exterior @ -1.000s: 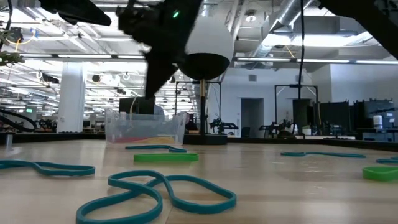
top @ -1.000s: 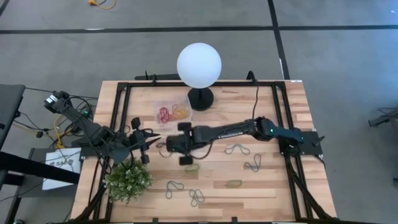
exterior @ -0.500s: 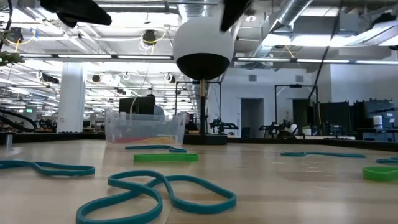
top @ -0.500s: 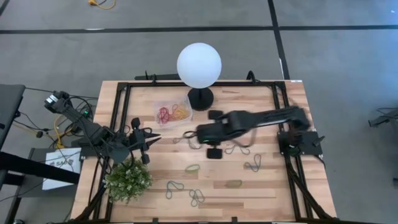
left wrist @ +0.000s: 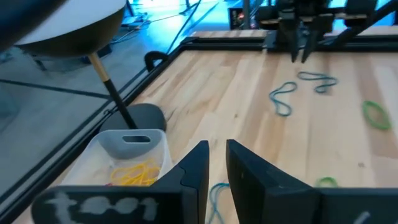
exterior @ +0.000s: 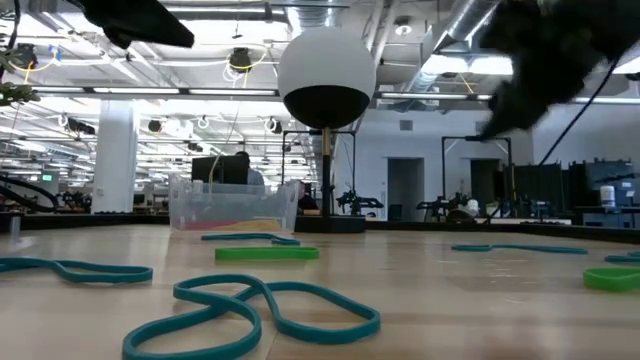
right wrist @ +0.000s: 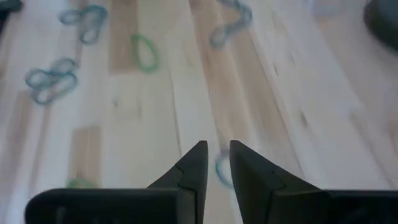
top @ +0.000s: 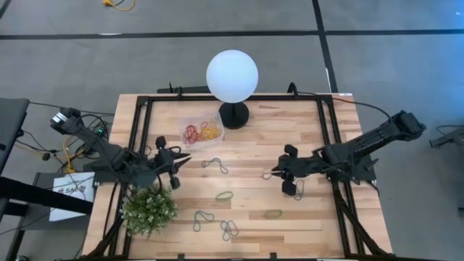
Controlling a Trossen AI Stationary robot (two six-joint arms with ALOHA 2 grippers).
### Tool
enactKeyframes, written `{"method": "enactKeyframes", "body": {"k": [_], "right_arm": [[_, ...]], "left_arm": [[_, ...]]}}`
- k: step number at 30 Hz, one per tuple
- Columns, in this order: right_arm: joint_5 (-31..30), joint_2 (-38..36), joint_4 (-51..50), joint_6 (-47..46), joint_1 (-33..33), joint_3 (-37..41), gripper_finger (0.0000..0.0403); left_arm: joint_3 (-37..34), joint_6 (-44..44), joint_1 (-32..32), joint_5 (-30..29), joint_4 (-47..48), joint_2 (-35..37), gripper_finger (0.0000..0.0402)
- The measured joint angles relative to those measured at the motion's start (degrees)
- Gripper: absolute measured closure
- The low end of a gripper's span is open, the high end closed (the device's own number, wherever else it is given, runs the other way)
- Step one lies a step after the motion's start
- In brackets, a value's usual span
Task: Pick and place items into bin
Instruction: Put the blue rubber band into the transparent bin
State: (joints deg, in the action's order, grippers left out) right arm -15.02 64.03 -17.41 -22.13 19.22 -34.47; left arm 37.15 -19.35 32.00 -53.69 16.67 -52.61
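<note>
The bin (top: 201, 131), a clear tub holding red and yellow bands, stands on the table at the far left, beside the lamp's black base. It also shows in the left wrist view (left wrist: 134, 155). Loose items lie flat on the wood: a grey-blue band (top: 215, 164), a green band (top: 224, 196) and a green band (top: 272, 214). My left gripper (top: 185, 157) waits near the bin, open by a narrow gap, with nothing in it. My right gripper (top: 275, 174) hangs above the table at the right, narrowly open, over a grey-blue band (right wrist: 222, 169).
A white globe lamp (top: 232, 76) stands on its black base (top: 234, 114) at the far middle. A green plant (top: 149, 209) sits at the near left. More grey-blue bands (top: 229, 230) lie near the front edge. A black frame (top: 326, 123) rims the table.
My right gripper has swept fast from the table's middle, near the bin, toward the right edge, its arm folding back. It has rolled and tipped upward. A grey-blue band that the arm covered now shows.
</note>
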Motion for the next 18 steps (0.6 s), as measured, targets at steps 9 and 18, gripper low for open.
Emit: {"method": "enactKeyframes", "body": {"k": [9,18], "right_arm": [[-0.10,4.67,-3.15,-1.47,-1.00,4.21,0.0342],[-1.55,14.97,-2.10,-1.44,-4.90,4.18,0.0342]], "left_arm": [[0.00,0.43,-5.31,2.09,-2.75,-5.32,0.0356],[0.00,6.97,-5.47,9.51,-8.02,-6.07,0.0356]]}}
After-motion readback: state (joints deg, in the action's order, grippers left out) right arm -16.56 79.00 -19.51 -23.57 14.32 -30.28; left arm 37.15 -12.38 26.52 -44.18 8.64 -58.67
